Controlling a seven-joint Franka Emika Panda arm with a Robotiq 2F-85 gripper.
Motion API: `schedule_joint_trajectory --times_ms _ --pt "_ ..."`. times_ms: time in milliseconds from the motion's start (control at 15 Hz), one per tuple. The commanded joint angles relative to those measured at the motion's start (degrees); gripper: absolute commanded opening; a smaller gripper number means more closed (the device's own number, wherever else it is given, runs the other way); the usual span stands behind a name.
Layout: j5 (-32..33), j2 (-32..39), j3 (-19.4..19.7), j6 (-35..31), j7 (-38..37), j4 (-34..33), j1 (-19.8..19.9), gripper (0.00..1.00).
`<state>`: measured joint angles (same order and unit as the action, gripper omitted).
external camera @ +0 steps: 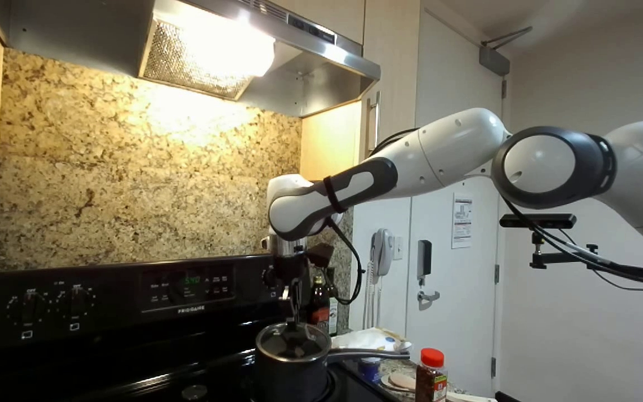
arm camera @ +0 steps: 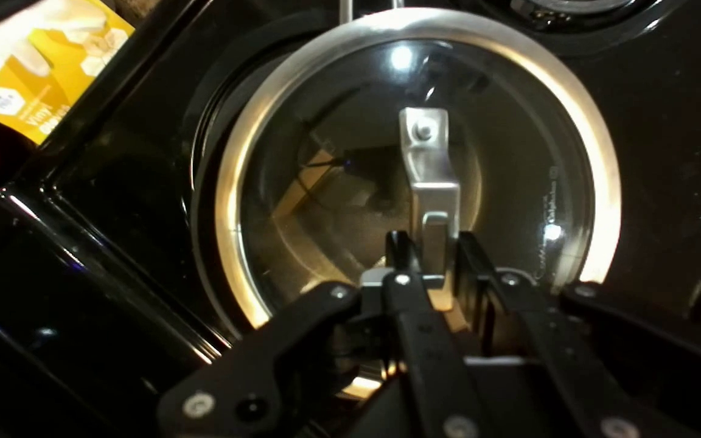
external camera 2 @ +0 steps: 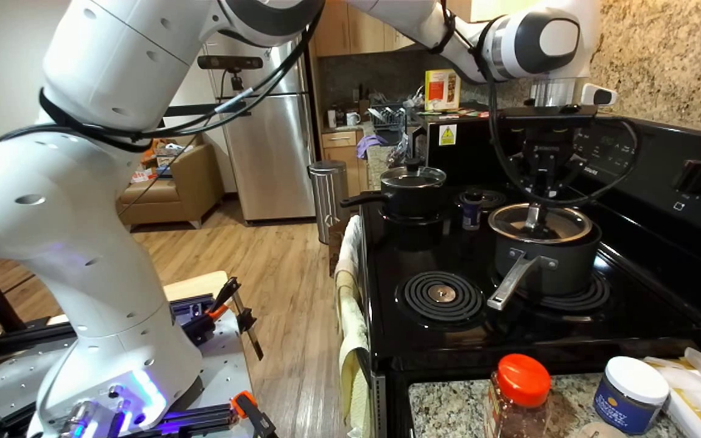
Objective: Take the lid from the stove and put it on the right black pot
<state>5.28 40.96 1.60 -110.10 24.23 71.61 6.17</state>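
Black hand (arm camera: 434,243), closest in my wrist view, clenched on the strap handle (arm camera: 434,194) of the lid (arm camera: 375,164) — at the mouth of the right black pot (external camera 2: 569,261).
Seating worries me: the rim (arm camera: 227,201) looks off-centre, what seems the pot's dark edge (arm camera: 210,258) showing beyond it at the left, and I cannot tell whether it rests flush or floats just above. Letting go while skewed could leave it tipped; pressing too hard could shove the pot along its burner coil (external camera 2: 594,298). A swing too low might hook the drooping cable (external camera: 361,272) on the long handle (external camera 2: 513,283). Clear round glass, smooth steel rim, flat bent strap over straight, matte sides — slick metal to grip, I'd guess.
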Motion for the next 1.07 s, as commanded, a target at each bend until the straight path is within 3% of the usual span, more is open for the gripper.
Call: schedule_joint_trajectory --times_ms 0,1000 --pt "0.00 -1.91 -0.98 -4.05 1.13 4.01 1.33 0.05" --pt "0.66 -0.60 -0.79 -4.95 1.28 2.37 2.15 0.05"
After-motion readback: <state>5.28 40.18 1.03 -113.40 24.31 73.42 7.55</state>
